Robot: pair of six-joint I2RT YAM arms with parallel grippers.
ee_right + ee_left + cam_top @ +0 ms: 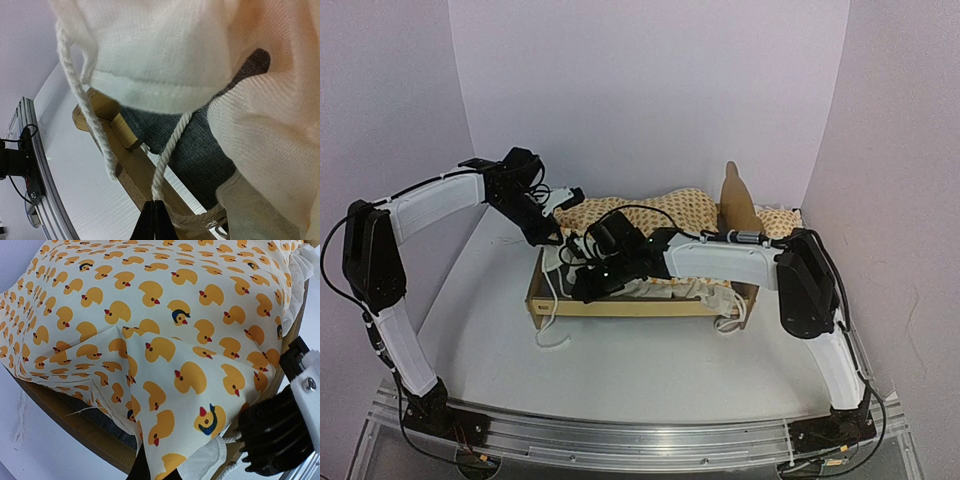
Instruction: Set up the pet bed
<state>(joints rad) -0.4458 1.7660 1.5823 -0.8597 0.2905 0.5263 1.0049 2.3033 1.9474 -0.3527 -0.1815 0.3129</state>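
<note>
The jaws of the right gripper [155, 221] are clenched tip to tip on a white cord [170, 155], which climbs from them to the white ruffle [160, 55] hanging just above. Right behind those tips runs the near side rail [131, 172] of the pet bed [620, 306], with its grey base [200, 145] just past the rail and under the ruffle. The jaws of the left gripper [142, 468] are closed too, mostly hidden beneath a fold of the duck-print cushion [175, 315] that runs down into them, so they appear to pinch that cloth. The bed's wooden edge shows below the fold. From above, the left gripper sits at the bed's left end and the right gripper over its near left part, close together. The bed lies on the table [620, 380] and stretches away to the right of both, its tall end board [738, 195] at the far right.
</note>
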